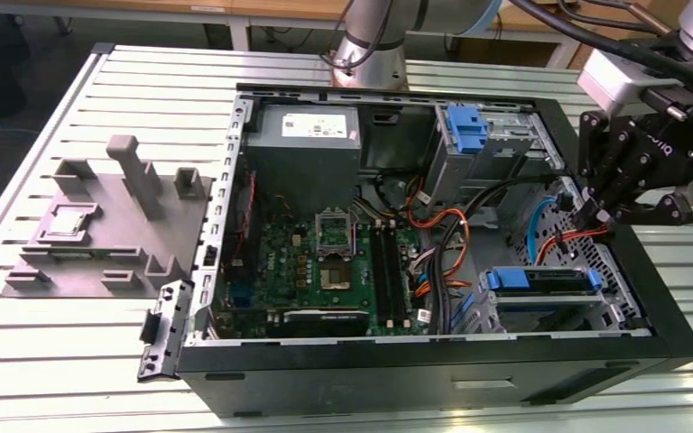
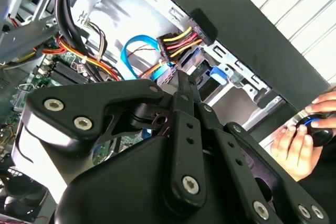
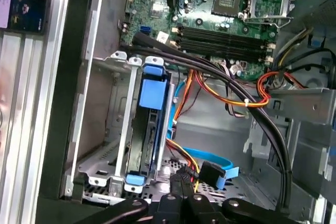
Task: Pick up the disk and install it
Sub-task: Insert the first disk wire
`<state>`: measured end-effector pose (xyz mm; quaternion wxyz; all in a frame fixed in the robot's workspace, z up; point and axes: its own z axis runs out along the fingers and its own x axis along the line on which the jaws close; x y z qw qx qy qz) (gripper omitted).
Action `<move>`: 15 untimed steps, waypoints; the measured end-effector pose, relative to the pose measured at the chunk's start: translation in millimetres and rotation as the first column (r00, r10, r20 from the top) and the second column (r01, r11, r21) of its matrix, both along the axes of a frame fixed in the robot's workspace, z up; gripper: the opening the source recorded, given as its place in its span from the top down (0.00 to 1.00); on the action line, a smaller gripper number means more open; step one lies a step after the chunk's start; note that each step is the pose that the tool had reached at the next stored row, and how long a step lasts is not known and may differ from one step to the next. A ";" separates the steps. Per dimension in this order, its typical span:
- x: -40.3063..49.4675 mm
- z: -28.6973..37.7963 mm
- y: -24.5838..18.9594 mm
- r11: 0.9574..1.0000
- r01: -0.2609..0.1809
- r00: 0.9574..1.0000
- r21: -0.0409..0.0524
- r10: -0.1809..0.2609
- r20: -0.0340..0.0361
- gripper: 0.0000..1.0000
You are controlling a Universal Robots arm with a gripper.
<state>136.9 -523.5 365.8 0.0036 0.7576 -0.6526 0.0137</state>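
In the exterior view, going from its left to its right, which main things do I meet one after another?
Grey fixture block on the slatted table → green motherboard inside the open computer case → the disk seated in its bay → the gripper, above the case's right-hand side.

- The open computer case [image 1: 443,352] lies on the slatted worktop [image 1: 142,72].
- The tool [image 1: 597,209] hangs over the case's edge at the exterior view's right.
- The disk [image 1: 541,280] sits edge-on in a lower bay, below the tool.
- A grey fixture [image 1: 112,225] stands left of the case.
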 end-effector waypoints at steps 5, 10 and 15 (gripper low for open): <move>0.0 -1.2 0.0 0.997 -0.079 0.997 -0.001 0.079 0.022 0.90; 0.0 -1.2 0.0 0.992 -0.125 0.988 -0.008 0.125 0.091 0.90; 0.1 -1.9 0.0 0.977 -0.211 0.973 -0.008 0.211 0.092 0.90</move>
